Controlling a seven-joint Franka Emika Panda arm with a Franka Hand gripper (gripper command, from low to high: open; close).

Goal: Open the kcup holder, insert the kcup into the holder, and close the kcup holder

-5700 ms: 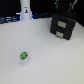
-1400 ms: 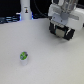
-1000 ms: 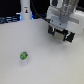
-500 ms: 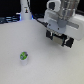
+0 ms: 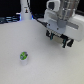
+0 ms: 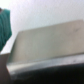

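Gripper [image 5: 59,40] hides the kcup holder [image 6: 47,42], jaws seemingly apart

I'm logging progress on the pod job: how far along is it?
Nothing looks done yet. The pod sits alone on the white table, untouched. The gripper hangs over the black holder, which the arm mostly hides in the exterior view. Opening, loading and closing are all left.

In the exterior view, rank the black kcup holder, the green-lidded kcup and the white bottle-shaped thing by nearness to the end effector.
1. The black boxy kcup holder: directly under the end effector, mostly hidden by it, on the exterior view's right.
2. The white bottle-shaped thing with black marks: at the back, toward the exterior view's left.
3. The small white kcup with a green lid: alone on the table, front left.
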